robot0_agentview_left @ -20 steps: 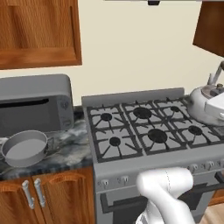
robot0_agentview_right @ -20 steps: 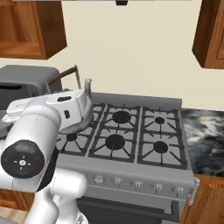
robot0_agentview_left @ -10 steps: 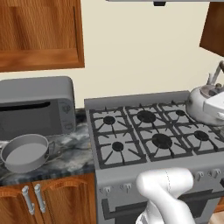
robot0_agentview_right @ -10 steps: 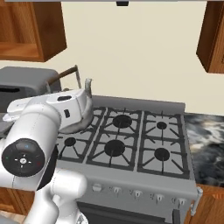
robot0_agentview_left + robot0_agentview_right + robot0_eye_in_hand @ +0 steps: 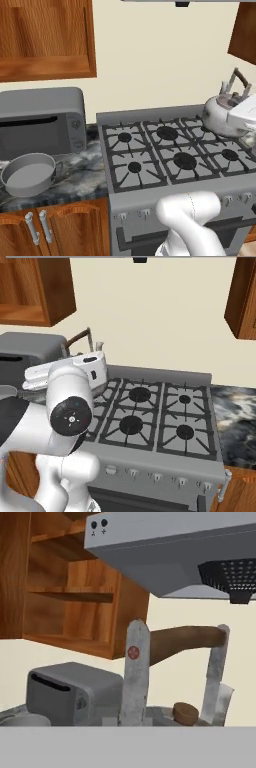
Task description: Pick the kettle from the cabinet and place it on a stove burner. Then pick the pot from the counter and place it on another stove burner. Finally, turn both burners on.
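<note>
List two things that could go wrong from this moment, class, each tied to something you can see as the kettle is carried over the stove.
1. The kettle hangs at the stove's right edge; released here, it might settle off a burner or tip.
2. The gripper is shut only on the kettle's thin arched handle, so the body could swing and strike the grate.
3. The pot sits near the counter's front edge; a later clumsy approach could nudge it off.

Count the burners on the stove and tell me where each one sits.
6 burners, in two rows of three on the stove: back left, back right, front middle, front right. The left two show in the left base view: back, front.
</note>
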Robot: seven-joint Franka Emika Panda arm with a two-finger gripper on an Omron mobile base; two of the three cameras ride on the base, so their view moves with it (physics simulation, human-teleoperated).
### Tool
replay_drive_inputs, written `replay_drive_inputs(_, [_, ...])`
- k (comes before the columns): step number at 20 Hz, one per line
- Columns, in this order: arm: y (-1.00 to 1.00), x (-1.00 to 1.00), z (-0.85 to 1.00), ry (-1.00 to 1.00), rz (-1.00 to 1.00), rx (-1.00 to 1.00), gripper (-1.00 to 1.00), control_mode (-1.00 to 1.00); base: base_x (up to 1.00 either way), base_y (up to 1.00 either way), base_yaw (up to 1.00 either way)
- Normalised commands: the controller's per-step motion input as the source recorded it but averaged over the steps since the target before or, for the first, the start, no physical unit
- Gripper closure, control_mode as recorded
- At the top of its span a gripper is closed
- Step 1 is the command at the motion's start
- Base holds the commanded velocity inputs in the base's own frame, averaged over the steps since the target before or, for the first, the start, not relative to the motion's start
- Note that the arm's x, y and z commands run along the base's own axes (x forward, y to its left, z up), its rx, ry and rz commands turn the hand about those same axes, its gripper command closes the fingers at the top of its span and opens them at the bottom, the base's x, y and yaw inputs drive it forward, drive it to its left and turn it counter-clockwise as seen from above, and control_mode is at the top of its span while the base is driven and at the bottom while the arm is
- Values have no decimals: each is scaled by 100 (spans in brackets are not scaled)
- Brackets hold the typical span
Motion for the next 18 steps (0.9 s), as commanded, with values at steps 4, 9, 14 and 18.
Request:
replay_drive_inputs(4, [0, 39, -12, 0, 24, 0, 100, -100, 0, 0, 0])
replay_drive_inputs(9, [0, 35, -16, 0, 25, 0, 100, -100, 0, 0, 0])
replay_drive_inputs(14, [1, 31, -8, 0, 23, 0, 100, -100, 0, 0, 0])
replay_drive_inputs(18, [13, 5, -10, 0, 17, 0, 100, -100, 0, 0, 0])
